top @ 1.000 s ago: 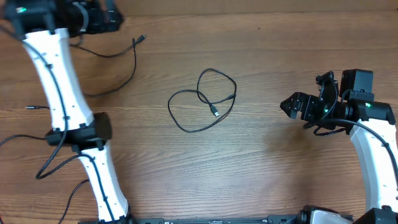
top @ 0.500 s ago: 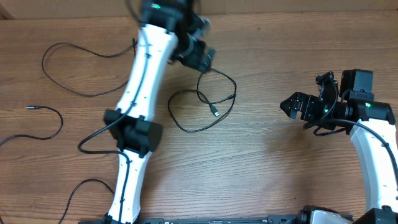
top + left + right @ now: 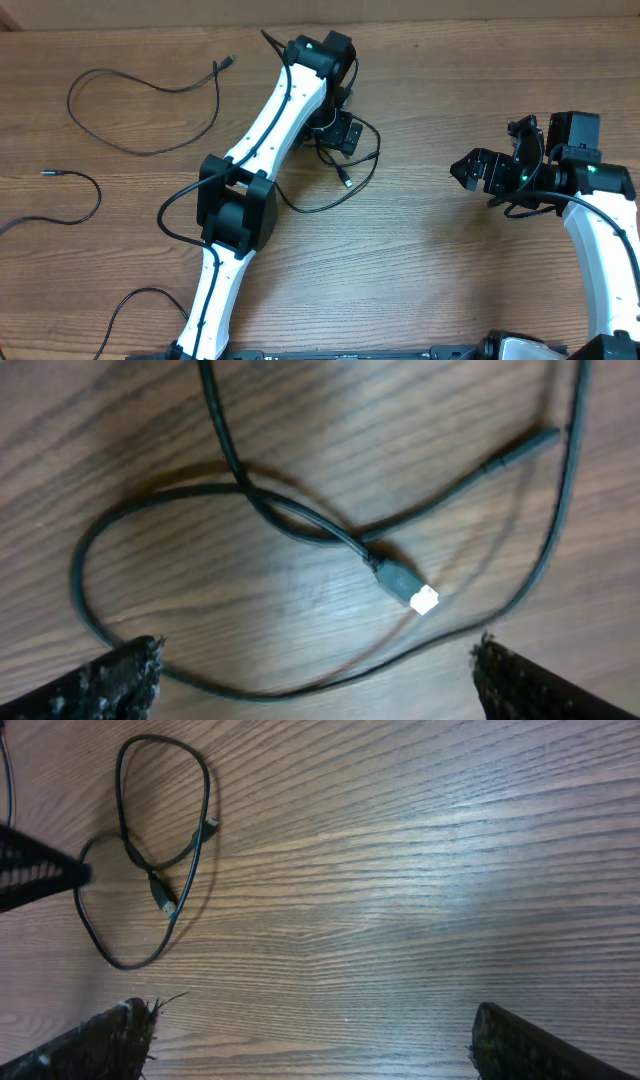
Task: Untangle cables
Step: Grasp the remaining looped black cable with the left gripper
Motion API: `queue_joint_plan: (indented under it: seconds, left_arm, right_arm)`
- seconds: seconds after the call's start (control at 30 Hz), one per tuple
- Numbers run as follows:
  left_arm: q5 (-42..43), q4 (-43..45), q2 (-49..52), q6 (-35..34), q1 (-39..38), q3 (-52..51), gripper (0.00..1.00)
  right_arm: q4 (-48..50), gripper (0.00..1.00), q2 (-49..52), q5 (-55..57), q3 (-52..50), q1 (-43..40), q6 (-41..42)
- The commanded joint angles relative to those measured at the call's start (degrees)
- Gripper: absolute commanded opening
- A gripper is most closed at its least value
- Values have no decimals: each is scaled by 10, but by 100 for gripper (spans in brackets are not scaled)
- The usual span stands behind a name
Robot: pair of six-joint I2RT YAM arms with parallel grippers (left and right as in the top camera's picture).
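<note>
Three thin black cables lie apart on the wooden table. A looped cable, its plug (image 3: 346, 181) pointing down, sits at the centre. My left gripper (image 3: 340, 135) hovers open right over this loop. In the left wrist view the loop crosses itself, its pale-tipped plug (image 3: 412, 590) lies flat, and one strand passes between the open left gripper (image 3: 320, 682) fingers, untouched. A second cable (image 3: 72, 95) curves across the far left, a third (image 3: 98, 195) below it. My right gripper (image 3: 465, 170) is open at the right, well away from the loop (image 3: 150, 870).
The left arm's white links (image 3: 265, 120) stretch diagonally from the front edge to the centre, with its own thicker black wiring (image 3: 175, 205) beside them. The left gripper's tip (image 3: 30, 870) shows at the left edge of the right wrist view. Bare wood (image 3: 430, 260) lies between the arms.
The left arm has swung from the far left corner to the centre and now hangs over the looped cable. The cables and the right arm have not moved.
</note>
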Motion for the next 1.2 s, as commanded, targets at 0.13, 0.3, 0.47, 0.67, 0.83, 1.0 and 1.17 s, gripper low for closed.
queue_joint_plan:
  seconds: [0.13, 0.3, 0.47, 0.67, 0.83, 1.0, 1.17]
  left_arm:
    - [52, 92, 0, -110, -13, -78, 99]
    - [59, 123, 0, -110, -20, -111, 100]
    - [25, 129, 0, -180, -21, -117, 100]
    - [-39, 128, 0, -295, -21, -118, 100]
    - [-51, 130, 0, -353, -21, -118, 100]
    - [-71, 129, 0, -372, -21, -118, 100]
    - [-96, 130, 0, -392, -21, -126, 100]
  right_arm:
    - [2, 100, 2, -3, 0, -1, -2]
    - [2, 100, 2, -3, 0, -1, -2]
    - [2, 100, 2, -3, 0, -1, -2]
    - [3, 100, 2, -3, 0, -1, -3]
    - [3, 100, 2, -3, 0, -1, -2]
    - [3, 100, 2, -3, 0, -1, -2]
    - [3, 100, 2, -3, 0, -1, -2]
